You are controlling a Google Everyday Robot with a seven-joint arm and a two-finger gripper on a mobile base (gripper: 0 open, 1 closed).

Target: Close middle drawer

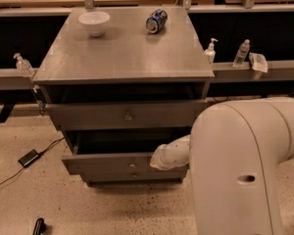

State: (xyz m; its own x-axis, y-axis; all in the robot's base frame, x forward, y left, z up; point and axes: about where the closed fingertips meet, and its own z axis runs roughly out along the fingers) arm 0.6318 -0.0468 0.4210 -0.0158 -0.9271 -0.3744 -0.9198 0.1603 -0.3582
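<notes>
The middle drawer [105,163] is a grey drawer with a long low front and a small round knob [132,165]. It stands pulled out of the grey cabinet [122,58], with its dark box open above the front panel. My gripper [158,161] is at the end of the white arm, against the right part of this drawer's front, just right of the knob. The white wrist covers its tip. The top drawer [122,115] above also stands a little out. The bottom drawer [133,176] shows just below.
A white bowl [94,22] and a blue can [156,20] lying on its side are on the cabinet top. Bottles [241,53] stand on the ledge to the right. A cable and black adapter [28,157] lie on the floor at left. My large white arm [245,170] fills the lower right.
</notes>
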